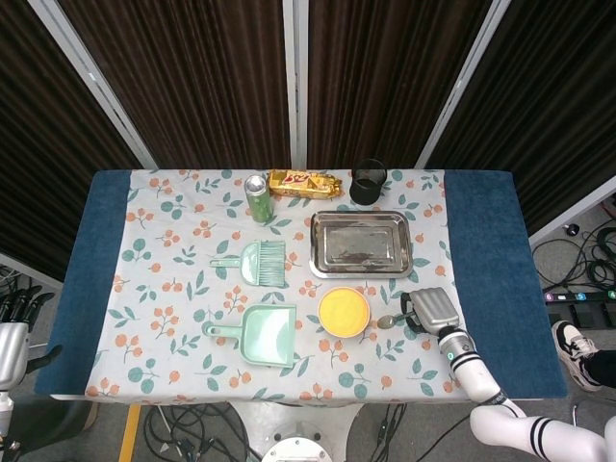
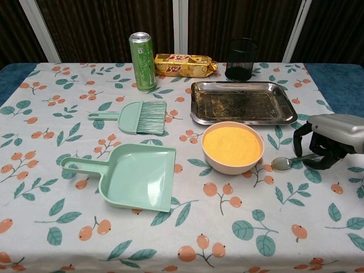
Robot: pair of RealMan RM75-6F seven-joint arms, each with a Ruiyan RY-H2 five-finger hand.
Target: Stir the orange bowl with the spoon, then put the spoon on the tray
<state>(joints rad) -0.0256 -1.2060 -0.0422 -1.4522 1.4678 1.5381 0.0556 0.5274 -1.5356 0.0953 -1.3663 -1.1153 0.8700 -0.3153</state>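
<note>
The orange bowl (image 1: 345, 311) (image 2: 232, 146), filled with orange grains, stands in front of the empty steel tray (image 1: 361, 243) (image 2: 243, 103). The metal spoon (image 1: 385, 320) (image 2: 282, 164) lies just right of the bowl, its bowl end on the cloth and its handle running right under my right hand (image 1: 435, 310) (image 2: 333, 136). That hand's fingers curl down around the handle, which they hide. My left hand (image 1: 12, 337) hangs off the table's left side, fingers apart, holding nothing.
A green dustpan (image 1: 265, 333) (image 2: 135, 176) and brush (image 1: 255, 262) (image 2: 136, 116) lie left of the bowl. At the back stand a green can (image 1: 257, 198) (image 2: 142, 53), a snack packet (image 1: 303, 183) (image 2: 183, 65) and a black mesh cup (image 1: 367, 181) (image 2: 241, 51).
</note>
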